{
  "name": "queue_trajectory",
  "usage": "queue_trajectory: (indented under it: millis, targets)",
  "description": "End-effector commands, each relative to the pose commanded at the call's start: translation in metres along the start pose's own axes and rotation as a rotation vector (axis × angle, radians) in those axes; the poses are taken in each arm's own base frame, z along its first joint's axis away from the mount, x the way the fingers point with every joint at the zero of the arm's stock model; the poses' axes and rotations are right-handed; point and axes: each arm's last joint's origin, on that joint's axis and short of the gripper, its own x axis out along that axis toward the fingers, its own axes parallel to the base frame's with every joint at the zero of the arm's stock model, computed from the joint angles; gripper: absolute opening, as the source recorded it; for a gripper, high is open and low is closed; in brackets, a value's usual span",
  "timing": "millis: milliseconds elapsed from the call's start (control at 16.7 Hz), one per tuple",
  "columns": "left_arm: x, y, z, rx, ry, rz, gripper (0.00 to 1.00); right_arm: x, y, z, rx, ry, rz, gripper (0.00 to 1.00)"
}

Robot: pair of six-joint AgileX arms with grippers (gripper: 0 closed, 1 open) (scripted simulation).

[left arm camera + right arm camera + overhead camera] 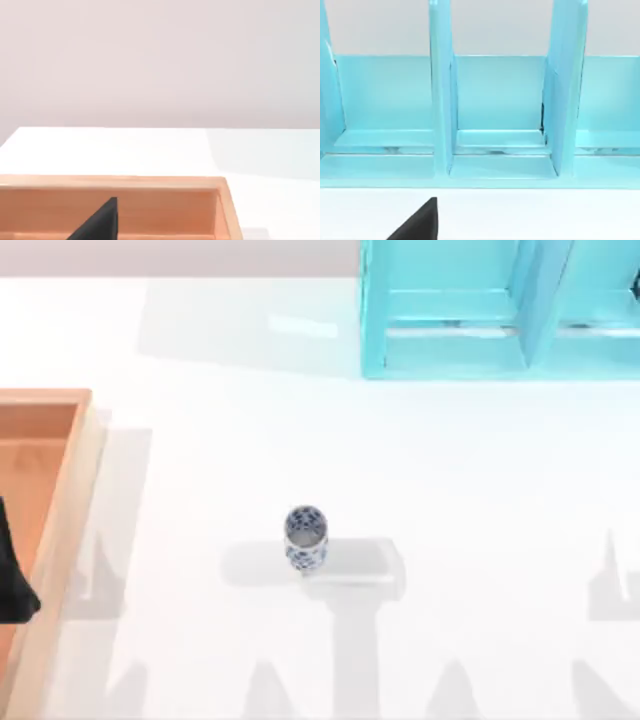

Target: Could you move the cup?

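I cannot tell how either pair of jaws stands. My left arm [14, 580] sits parked at the table's left edge, dark over the wooden tray [62, 500]; the left wrist view shows a black finger [100, 222] above the tray's wall [150, 202]. The right wrist view shows a black finger [420, 222] facing the turquoise rack [442, 115]. The cup [305, 537] stands upright near mid-table [450, 470], untouched, well apart from tray and rack [450, 340].
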Motion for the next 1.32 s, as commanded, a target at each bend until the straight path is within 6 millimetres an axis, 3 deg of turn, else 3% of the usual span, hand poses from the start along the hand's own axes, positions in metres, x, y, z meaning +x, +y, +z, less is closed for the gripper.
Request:
queue_trajectory:
  millis: [180,360,540,780,960,1080,1200,1320]
  targets:
    - [0.0,0.0,0.0,0.0,0.0,0.0,1.0,0.0,0.0,0.002,0.003,0.003,0.002,1.0]
    - [0.0,0.0,0.0,0.0,0.0,0.0,1.0,0.0,0.004,0.021,0.027,0.04,0.023,1.0]
    - [0.0,0.0,0.0,0.0,0.0,0.0,1.0,0.005,0.013,0.062,0.072,0.111,0.069,1.0]
    - [0.0,0.0,0.0,0.0,0.0,0.0,1.0,0.025,0.035,0.144,0.143,0.233,0.152,1.0]
    - [0.0,0.0,0.0,0.0,0.0,0.0,1.0,0.057,0.067,0.204,0.192,0.364,0.215,1.0]
    - [0.0,0.0,0.0,0.0,0.0,0.0,1.0,0.084,0.097,0.234,0.217,0.472,0.249,1.0]
    - [0.0,0.0,0.0,0.0,0.0,0.0,1.0,0.113,0.134,0.25,0.23,0.597,0.271,1.0]
    - [0.0,0.0,0.0,0.0,0.0,0.0,1.0,0.14,0.175,0.251,0.228,0.735,0.278,1.0]
